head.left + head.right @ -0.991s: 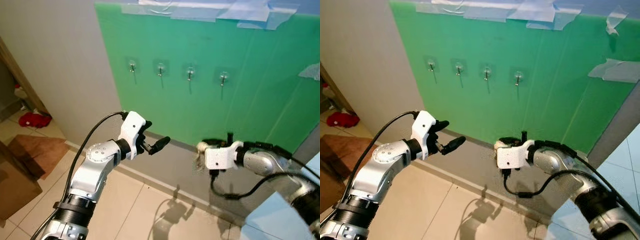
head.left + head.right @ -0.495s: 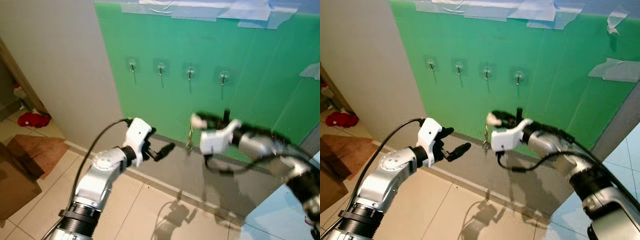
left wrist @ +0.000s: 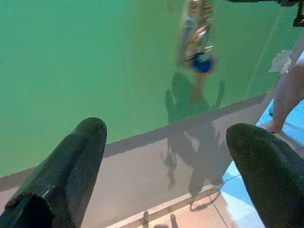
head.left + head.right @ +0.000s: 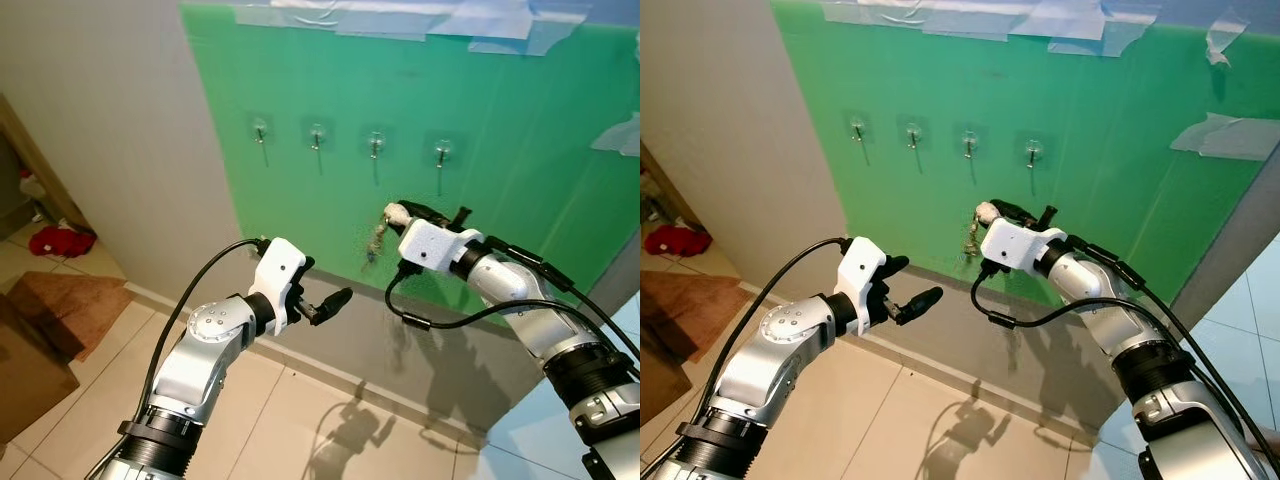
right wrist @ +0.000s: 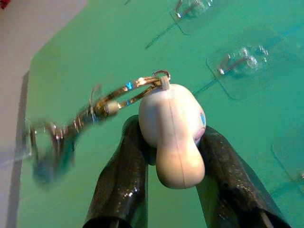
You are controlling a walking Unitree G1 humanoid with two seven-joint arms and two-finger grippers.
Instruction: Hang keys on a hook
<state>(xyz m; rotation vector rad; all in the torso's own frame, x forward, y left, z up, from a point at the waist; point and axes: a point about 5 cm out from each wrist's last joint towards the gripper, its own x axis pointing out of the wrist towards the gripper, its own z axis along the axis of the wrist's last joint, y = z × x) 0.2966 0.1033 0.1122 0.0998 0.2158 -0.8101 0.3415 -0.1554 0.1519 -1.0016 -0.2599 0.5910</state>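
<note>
Keys [image 4: 376, 240] dangling before green board [image 4: 520, 130], below hooks [image 4: 375, 143] | right gripper [image 5: 172, 137] jaws clamping cream fob [image 5: 173, 128] | left gripper [image 4: 325, 300] jaws wide, idle | no legible writing

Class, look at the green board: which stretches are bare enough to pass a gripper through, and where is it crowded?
Bare: the green board right of the four hooks, and the band between the hooks and the tape. Crowded: below the hooks, where the right gripper holds the keys, with the open left gripper nearby.
</note>
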